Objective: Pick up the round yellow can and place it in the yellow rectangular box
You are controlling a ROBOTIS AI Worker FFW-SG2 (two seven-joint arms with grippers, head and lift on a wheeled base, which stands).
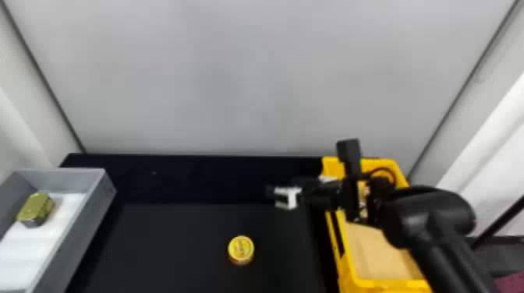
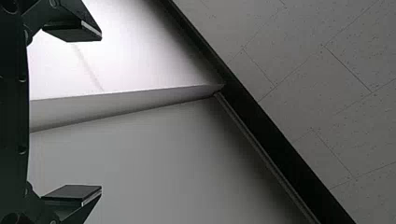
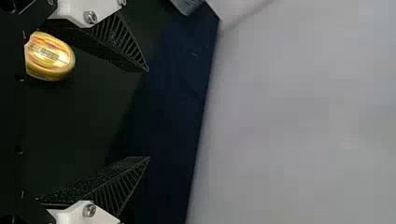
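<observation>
Round yellow can (image 1: 241, 250) on black tabletop (image 1: 175, 237), between boxes; right gripper (image 1: 273, 197) wide, nothing between its fingers.
Can sits lid up, nearer the robot than the right gripper. Right arm crosses above yellow rectangular plastic box (image 1: 339, 253), tan panel (image 1: 374, 249) inside. Far strip of tabletop reads darker, backed by plain grey wall (image 1: 249, 78); pale side walls flank it. Grey open-top box (image 1: 84, 230) at left, white-bottomed, holds green-gold rounded tin (image 1: 37, 208). Left gripper (image 2: 101, 113) wide and empty, facing pale walls and speckled tiles (image 2: 327, 93).
</observation>
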